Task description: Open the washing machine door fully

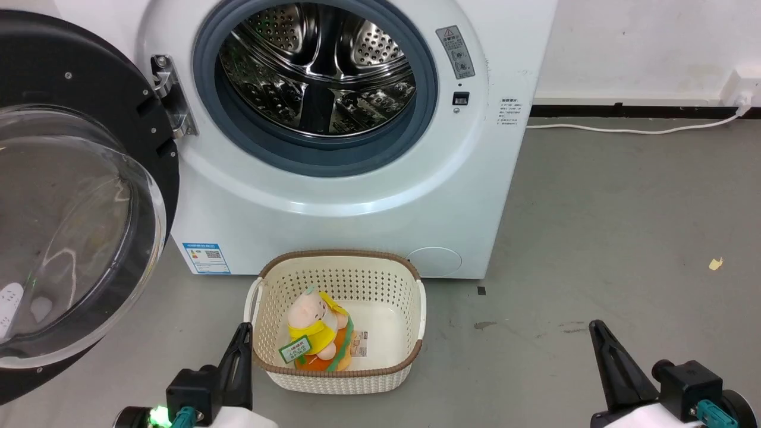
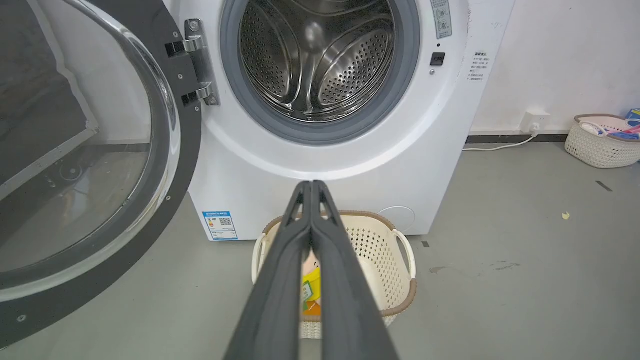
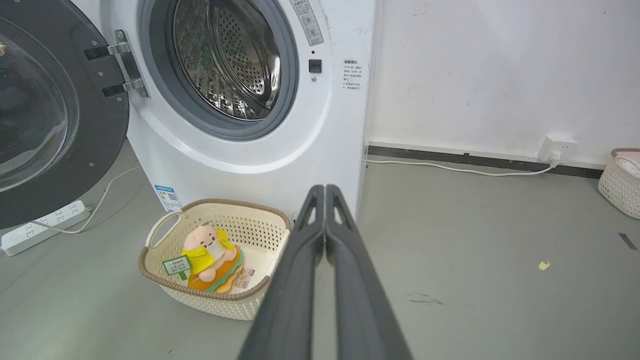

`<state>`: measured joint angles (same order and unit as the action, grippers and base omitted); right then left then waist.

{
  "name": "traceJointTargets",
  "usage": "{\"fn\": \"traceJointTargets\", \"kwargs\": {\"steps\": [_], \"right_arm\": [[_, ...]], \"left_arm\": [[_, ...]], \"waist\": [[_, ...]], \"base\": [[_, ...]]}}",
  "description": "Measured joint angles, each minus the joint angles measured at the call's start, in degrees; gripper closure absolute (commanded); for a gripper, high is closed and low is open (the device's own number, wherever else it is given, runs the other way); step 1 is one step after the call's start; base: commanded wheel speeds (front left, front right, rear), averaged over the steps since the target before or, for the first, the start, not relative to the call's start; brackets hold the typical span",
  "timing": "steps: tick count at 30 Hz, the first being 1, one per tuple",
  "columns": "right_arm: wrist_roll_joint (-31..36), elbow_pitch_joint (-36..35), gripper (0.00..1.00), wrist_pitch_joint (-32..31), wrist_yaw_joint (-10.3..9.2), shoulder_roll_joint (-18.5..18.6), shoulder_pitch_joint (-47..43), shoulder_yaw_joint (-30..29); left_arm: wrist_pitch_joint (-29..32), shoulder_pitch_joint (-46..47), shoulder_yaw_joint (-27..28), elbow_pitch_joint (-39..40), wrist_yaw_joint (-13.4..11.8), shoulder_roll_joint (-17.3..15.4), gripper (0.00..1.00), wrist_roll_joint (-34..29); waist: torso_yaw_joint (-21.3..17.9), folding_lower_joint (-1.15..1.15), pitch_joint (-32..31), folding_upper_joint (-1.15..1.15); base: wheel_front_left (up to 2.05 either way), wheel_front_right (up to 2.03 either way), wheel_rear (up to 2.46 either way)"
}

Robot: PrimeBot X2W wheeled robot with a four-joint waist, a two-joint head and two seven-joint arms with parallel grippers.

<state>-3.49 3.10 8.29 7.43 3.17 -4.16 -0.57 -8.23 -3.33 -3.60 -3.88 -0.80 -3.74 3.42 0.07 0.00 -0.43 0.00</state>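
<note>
Washing machine door point(image 1: 77, 208) stands swung wide to the left on its metal hinge point(image 1: 169, 95). The steel drum point(image 1: 318, 65) of the washing machine point(image 1: 357, 202) is exposed.

Left gripper point(image 2: 311, 187): fingers pressed together, holding nothing. Right gripper point(image 3: 325, 191): the same. Both are low and near, apart from the machine.

The right wrist view takes in a white power strip point(image 3: 45, 227) on the floor below the door. The left wrist view takes in a second basket point(image 2: 597, 147) by the far right wall; its contents are too small to tell.

A cream perforated basket point(image 1: 339, 380) in front of the machine holds a pink plush toy point(image 1: 315, 330) in yellow.
</note>
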Motion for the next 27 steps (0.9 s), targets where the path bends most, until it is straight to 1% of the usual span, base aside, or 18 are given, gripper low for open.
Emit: {"fn": "traceJointTargets", "kwargs": {"steps": [27], "right_arm": [[1.54,-1.3,1.0,-3.66,0.0,0.0,1.33,0.26]], "left_arm": [[3.59,1.17,1.4,1.68,0.45,0.55,1.0,-1.32]], "waist": [[-0.03,0.0,0.19,0.0]], "base": [[0.0,0.0,0.0]]}}
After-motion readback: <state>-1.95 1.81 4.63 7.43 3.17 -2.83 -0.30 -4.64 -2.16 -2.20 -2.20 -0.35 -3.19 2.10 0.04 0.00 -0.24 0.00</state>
